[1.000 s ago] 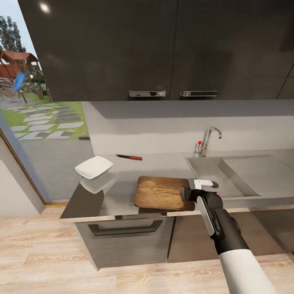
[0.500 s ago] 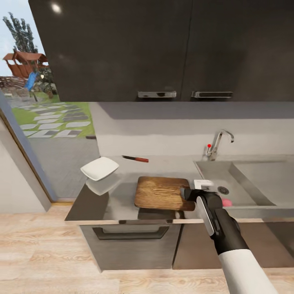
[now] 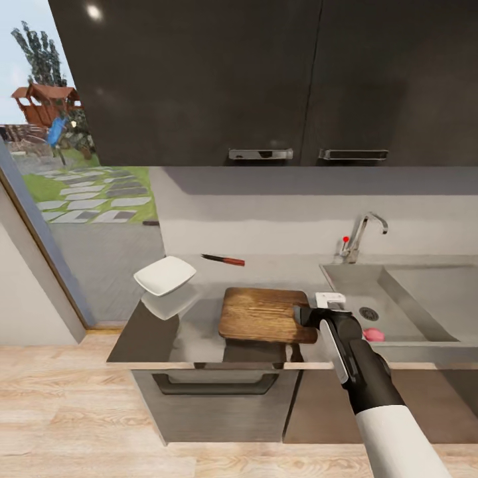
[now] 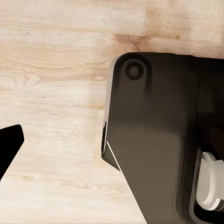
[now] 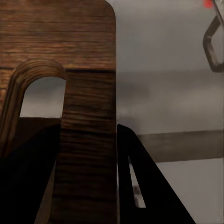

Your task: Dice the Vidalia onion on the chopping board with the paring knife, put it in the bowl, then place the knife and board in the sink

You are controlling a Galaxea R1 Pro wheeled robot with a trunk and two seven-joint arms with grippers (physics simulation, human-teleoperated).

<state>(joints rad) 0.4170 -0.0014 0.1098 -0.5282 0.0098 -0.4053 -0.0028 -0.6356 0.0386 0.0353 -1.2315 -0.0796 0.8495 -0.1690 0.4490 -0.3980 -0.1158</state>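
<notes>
The brown wooden chopping board point(image 3: 260, 312) hangs just over the grey countertop point(image 3: 199, 318), casting a shadow beneath. My right gripper point(image 3: 303, 316) is shut on its right end by the slot handle. The right wrist view shows the chopping board point(image 5: 86, 70) between my dark fingers point(image 5: 137, 186), with the right gripper point(image 5: 88, 186) clamped on it. A small pink round onion point(image 3: 374, 334) lies in the sink point(image 3: 342, 285) near the drain point(image 3: 368, 313). The red-handled paring knife point(image 3: 224, 259) lies at the back of the counter. Near the counter's left end stands the white bowl point(image 3: 165, 275).
A chrome tap point(image 3: 362, 234) with a red-tipped lever stands behind the sink. Dark wall cabinets point(image 3: 265, 79) hang overhead. A glass door to a garden is at the left. The left wrist view looks at the wooden floor point(image 4: 56, 70) and a dark robot part point(image 4: 154, 140).
The whole view has shifted, so counter, bowl and sink sit further right in the picture. The held board and right gripper keep their place in it. The onion has come into sight.
</notes>
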